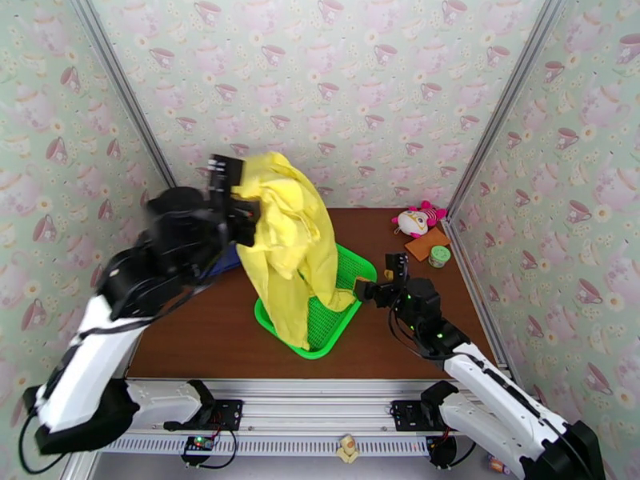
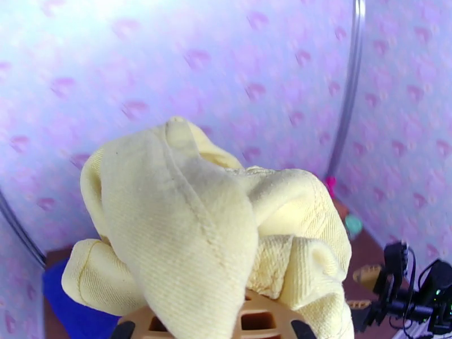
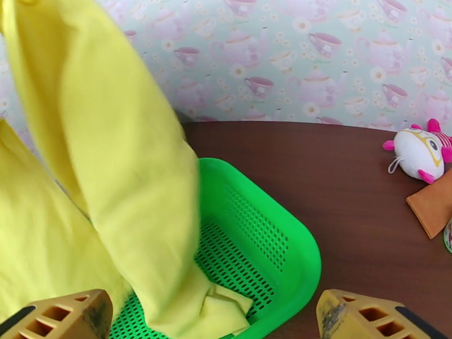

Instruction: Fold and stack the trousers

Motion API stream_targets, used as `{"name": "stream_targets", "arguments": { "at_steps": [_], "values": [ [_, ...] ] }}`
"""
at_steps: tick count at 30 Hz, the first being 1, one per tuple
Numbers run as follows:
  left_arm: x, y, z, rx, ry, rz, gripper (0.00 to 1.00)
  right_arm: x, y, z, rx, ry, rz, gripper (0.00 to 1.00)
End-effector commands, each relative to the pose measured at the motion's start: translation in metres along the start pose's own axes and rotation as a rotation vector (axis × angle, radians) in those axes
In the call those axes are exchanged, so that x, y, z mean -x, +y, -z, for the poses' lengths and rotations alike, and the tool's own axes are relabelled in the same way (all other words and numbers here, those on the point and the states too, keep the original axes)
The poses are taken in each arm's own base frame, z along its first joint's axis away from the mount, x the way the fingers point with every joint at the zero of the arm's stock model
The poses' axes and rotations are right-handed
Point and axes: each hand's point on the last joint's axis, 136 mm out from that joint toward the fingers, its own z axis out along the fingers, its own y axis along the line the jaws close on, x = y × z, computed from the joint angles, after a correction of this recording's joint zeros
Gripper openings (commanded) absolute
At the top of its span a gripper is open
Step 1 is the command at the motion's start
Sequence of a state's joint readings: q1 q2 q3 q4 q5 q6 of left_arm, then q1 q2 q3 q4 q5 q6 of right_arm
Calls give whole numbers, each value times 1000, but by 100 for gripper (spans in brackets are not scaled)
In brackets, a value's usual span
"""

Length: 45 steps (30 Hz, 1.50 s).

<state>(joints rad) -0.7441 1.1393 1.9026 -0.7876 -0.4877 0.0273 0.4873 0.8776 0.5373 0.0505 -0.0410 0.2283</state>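
Near edge, top view: both arm bases bolted to a metal rail at the front of the brown table [image 1: 216, 338].

Right side: right gripper [image 1: 382, 280] low over the table, just beside the right corner of the green basket [image 1: 340, 314], forearm reaching forward and leftward, jaws spread wide. Right wrist view: right gripper [image 3: 212, 317] with tan fingers [image 3: 68, 309] far apart at the bottom corners, facing the green basket [image 3: 271, 238].

Centre: the trousers [image 1: 292, 242], bright yellow, hanging from high on the left down into the basket, lower end crumpled on the mesh floor. From the right wrist, the trousers [image 3: 113, 165] as long hanging folds.

Left side: left gripper [image 1: 238, 198] high above the table, arm bent sharply at the elbow, jaws pinching the top of the trousers. Left wrist view: the trousers [image 2: 186, 221] bunched over the tan fingers [image 2: 212, 326]; right gripper [image 2: 364, 289] small at lower right.

Beneath the left arm: dark blue folded cloth [image 1: 230, 262], also a blue patch [image 2: 62, 300] from the left wrist.

Far right corner: pink-and-white plush toy [image 1: 418, 220], orange-brown cloth [image 1: 426, 244], small green-lidded jar [image 1: 438, 256]. Plush toy [image 3: 421, 151] and orange-brown cloth [image 3: 435, 207] larger from the right wrist.

Beyond: teacup-patterned wallpaper.
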Motion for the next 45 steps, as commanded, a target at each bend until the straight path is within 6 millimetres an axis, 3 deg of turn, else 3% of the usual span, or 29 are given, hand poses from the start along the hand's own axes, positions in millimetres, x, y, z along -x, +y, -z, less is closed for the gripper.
{"name": "stream_targets", "arguments": {
  "at_steps": [1, 4, 7, 11, 16, 21, 25, 32, 35, 39, 45],
  "values": [
    [63, 65, 63, 215, -239, 25, 0, -4, 34, -7, 156, 39, 53, 99],
    [80, 95, 103, 294, -347, 42, 0, -11, 62, -11, 238, 72, 120, 100],
    [82, 118, 127, 399, -404, 22, 0, -20, 90, -11, 284, 96, 229, 100],
    [73, 129, 131, 495, -391, -48, 0, -38, 134, -10, 385, 141, 352, 100],
    [59, 134, 123, 586, -351, -122, 0, -81, 195, -12, 505, 272, 540, 99],
    [56, 135, 120, 623, -336, -155, 0, -130, 224, -24, 537, 432, 688, 89],
    [61, 136, 123, 629, -344, -163, 0, -154, 229, -34, 519, 517, 745, 84],
    [73, 138, 119, 707, -330, -224, 0, -174, 225, -37, 524, 613, 793, 69],
    [100, 149, 132, 813, -365, -224, 0, -182, 222, -39, 515, 656, 811, 61],
    [144, 159, 158, 839, -465, -160, 0, -193, 217, -46, 485, 698, 823, 35],
    [191, 166, 189, 781, -613, -60, 0, -189, 202, -62, 405, 711, 767, 27]
  ]
}}
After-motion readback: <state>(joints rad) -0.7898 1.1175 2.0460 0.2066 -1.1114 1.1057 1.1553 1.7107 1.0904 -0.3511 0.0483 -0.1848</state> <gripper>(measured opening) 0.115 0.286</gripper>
